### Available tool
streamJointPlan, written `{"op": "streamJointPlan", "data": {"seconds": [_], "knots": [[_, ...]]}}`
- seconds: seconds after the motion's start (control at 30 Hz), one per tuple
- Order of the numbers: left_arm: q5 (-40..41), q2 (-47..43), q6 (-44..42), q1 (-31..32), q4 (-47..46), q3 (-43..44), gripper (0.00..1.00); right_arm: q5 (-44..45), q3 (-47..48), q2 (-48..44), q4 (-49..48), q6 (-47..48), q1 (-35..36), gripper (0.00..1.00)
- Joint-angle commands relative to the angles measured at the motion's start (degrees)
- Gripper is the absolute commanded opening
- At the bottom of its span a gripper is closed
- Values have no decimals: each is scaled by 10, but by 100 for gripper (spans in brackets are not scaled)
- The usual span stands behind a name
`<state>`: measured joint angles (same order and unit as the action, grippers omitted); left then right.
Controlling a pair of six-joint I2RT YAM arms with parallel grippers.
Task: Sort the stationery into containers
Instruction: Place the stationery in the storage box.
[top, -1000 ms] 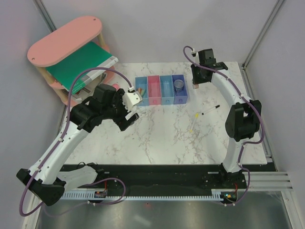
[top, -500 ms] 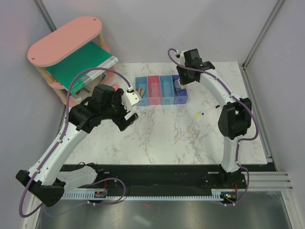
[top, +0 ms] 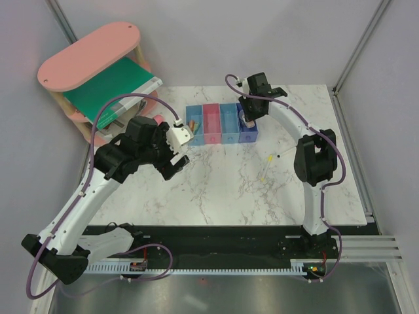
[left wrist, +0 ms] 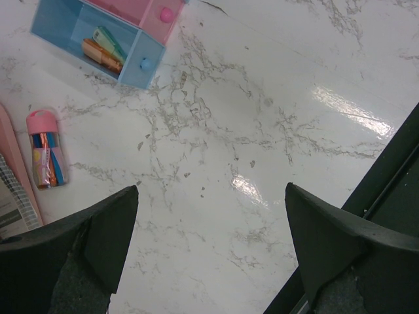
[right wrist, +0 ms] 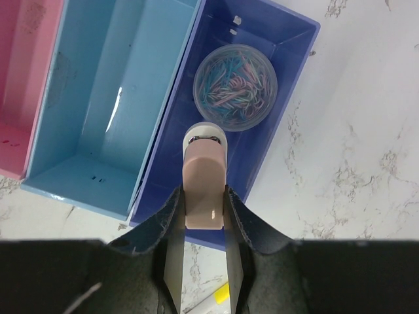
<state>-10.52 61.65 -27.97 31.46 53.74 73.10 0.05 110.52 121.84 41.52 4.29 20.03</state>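
You have a white marble table boxed in by plain grey walls with metal posts at the back corners, a pink oval-topped shelf holding a green book at the far-left corner, and bright glare on the marble.

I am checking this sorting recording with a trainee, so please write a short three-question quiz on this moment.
1. True or false: the left hand is open and holds nothing.
2. Pick one: the right hand holds the peach stick above the A) pink bin, B) dark blue bin, C) green book.
3. Short answer: what lies in the light blue bin seen from the left wrist?

Key: 1 true. 2 B; that bin also holds a round clear tub of coloured clips. 3 orange and green sticks.
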Motion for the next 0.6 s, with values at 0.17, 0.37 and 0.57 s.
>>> {"op": "streamJointPlan", "data": {"seconds": [0.17, 0.37, 0.57], "knots": [[2, 1, -14, -3, -8, 4, 100, 1, -16, 14, -25, 25, 1, 15], [1, 2, -13, -3, -9, 6, 100, 1, -30, 16, -27, 33, 3, 15], [1, 2, -13, -4, -9, 6, 100, 1, -31, 26, -26, 41, 8, 15]]}}
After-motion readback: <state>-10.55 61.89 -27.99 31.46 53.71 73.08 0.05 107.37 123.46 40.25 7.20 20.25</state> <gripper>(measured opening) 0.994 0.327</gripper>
